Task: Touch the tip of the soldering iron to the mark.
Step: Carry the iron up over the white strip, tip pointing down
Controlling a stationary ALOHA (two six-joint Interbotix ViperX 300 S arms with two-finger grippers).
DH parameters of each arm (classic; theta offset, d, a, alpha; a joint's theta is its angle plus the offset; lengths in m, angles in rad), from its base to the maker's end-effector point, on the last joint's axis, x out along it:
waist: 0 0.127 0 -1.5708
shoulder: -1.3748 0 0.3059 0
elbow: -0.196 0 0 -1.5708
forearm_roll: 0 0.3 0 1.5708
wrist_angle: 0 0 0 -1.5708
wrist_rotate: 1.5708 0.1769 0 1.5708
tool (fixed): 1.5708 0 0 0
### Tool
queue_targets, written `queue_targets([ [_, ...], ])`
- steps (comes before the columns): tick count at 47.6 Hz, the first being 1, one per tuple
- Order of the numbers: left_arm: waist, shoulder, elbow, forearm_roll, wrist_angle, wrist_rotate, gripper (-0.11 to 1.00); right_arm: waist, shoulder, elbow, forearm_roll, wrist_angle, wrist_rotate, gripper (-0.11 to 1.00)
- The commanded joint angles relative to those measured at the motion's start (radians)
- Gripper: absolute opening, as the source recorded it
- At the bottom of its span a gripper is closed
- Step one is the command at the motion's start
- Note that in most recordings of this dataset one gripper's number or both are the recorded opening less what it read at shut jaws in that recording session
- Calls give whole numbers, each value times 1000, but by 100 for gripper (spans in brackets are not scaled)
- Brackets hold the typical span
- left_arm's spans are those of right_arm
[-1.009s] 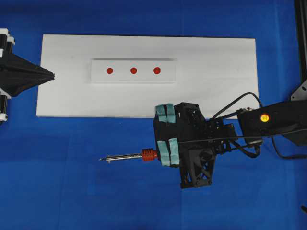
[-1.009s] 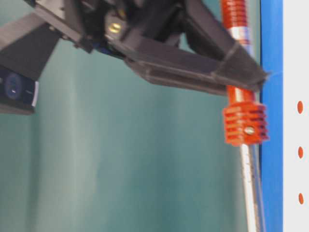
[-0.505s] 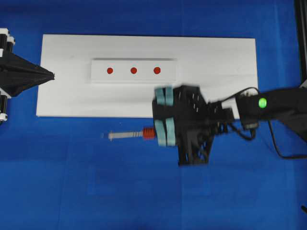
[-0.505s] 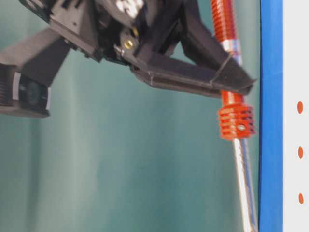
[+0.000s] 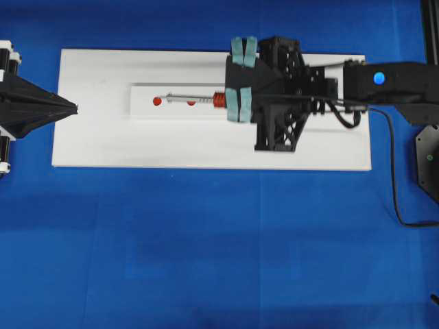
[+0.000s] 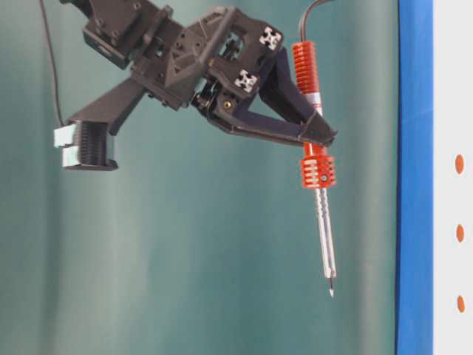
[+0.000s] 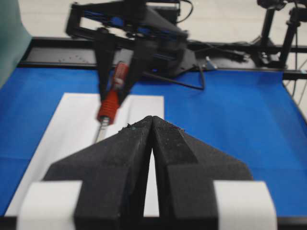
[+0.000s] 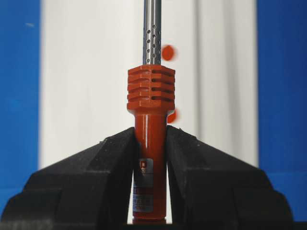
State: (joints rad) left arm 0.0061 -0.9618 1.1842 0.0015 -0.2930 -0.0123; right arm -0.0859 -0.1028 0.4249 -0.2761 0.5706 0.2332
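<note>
My right gripper [image 5: 240, 79] is shut on the red-orange handle of the soldering iron [image 5: 218, 99] and holds it in the air over the white strip [image 5: 140, 110]. The shaft points left. From overhead the tip [image 5: 167, 97] appears at the upper edge of the left dot [image 5: 157, 101], past the mark [image 5: 191, 103], which the shaft partly covers. In the table-level view the tip [image 6: 330, 292] hangs well clear of the board, apart from the mark [image 6: 460, 234]. The right wrist view shows the jaws [image 8: 150, 134] clamping the handle and the mark [image 8: 168, 52] beside the shaft. My left gripper [image 5: 74, 108] is shut and empty.
The strip lies on a white board [image 5: 96, 144] on the blue table. The left gripper [image 7: 152, 120] rests at the board's left end, pointing along it at the iron [image 7: 109, 108]. A black cord [image 5: 394, 171] trails off the right arm.
My right gripper carried the iron from over the blue table in front of the board to over the strip. The iron now sits farther from the table-level camera. The left gripper stayed still.
</note>
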Motion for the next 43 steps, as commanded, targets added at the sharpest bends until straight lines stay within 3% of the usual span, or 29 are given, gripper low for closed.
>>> queue_targets([
  [1, 2, 5, -9, 0, -5, -2, 0, -37, -29, -20, -3, -9, -28, 7],
  [15, 2, 5, -9, 0, -5, -2, 0, -118, -29, -23, 0, -28, -97, 7],
  [28, 2, 5, -9, 0, -5, -2, 0, -121, -26, -21, 37, -35, -112, 7],
  [43, 2, 5, -9, 0, -6, -2, 0, -118, -26, -20, 40, -32, -112, 7],
])
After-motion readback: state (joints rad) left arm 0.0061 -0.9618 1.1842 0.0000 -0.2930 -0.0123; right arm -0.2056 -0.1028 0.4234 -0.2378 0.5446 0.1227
